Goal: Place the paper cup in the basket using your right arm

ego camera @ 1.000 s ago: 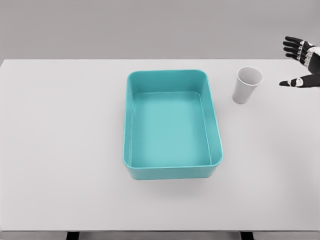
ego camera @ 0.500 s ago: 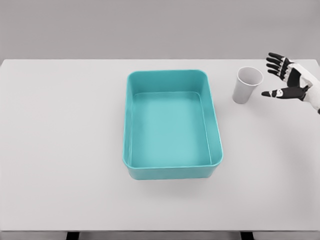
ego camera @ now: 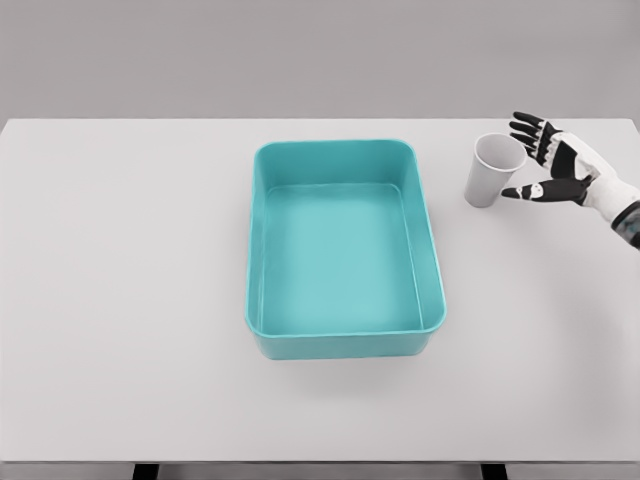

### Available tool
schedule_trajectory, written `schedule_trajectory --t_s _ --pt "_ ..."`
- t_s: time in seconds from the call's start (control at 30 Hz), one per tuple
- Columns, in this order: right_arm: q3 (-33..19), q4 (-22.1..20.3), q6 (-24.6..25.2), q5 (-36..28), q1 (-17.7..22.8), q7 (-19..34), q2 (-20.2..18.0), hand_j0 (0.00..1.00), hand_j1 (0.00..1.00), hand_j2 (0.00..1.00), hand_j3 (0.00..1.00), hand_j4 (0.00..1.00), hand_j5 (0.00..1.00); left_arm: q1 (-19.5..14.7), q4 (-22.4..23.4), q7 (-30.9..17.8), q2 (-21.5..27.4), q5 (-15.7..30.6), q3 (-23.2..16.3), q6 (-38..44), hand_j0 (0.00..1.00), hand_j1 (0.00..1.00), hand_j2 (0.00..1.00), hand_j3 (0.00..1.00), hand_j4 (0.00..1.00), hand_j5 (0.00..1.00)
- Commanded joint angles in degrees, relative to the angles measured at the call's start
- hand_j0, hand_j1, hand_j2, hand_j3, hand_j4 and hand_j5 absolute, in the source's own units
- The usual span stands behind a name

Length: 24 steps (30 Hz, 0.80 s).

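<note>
One light, crushable paper cup [ego camera: 495,170] stands upper right; I'd wrap my right hand [ego camera: 556,168], fingers spread and empty, gently around its mid-wall.

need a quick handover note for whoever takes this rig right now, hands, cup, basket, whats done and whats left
Right hand: open, fingers spread, just right of the paper cup, at its side; contact cannot be confirmed.
Left hand: not in view.
Paper cup: upright on the table, right of the basket, apart from it.
Basket: teal, nothing inside it.
Done: the approach to the cup.
Left: close the fingers on the cup, lift, carry left over the basket, release.
</note>
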Motion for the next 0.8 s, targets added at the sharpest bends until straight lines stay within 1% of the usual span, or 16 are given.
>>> schedule_trajectory --t_s 0.0,0.63,0.77 --pt "-0.03 -0.08 -0.05 -0.25 -0.09 0.0 0.12 1.0 1.0 1.0 1.0 1.0 1.0 0.0 -0.01 -0.06 0.0 0.05 0.04 0.0 1.0 1.0 1.0 1.0 1.0 1.0" --pt "0.06 -0.08 0.22 0.45 -0.97 0.0 2.05 1.0 1.0 1.0 1.0 1.0 1.0 0.0 -0.01 0.03 0.0 0.05 0.04 0.0 1.0 1.0 1.0 1.0 1.0 1.0" --pt "1.29 -0.08 0.22 0.98 -1.41 0.0 2.4 1.0 1.0 1.0 1.0 1.0 1.0 -0.09 -0.01 -0.06 0.0 0.05 0.04 0.0 1.0 1.0 1.0 1.0 1.0 1.0"
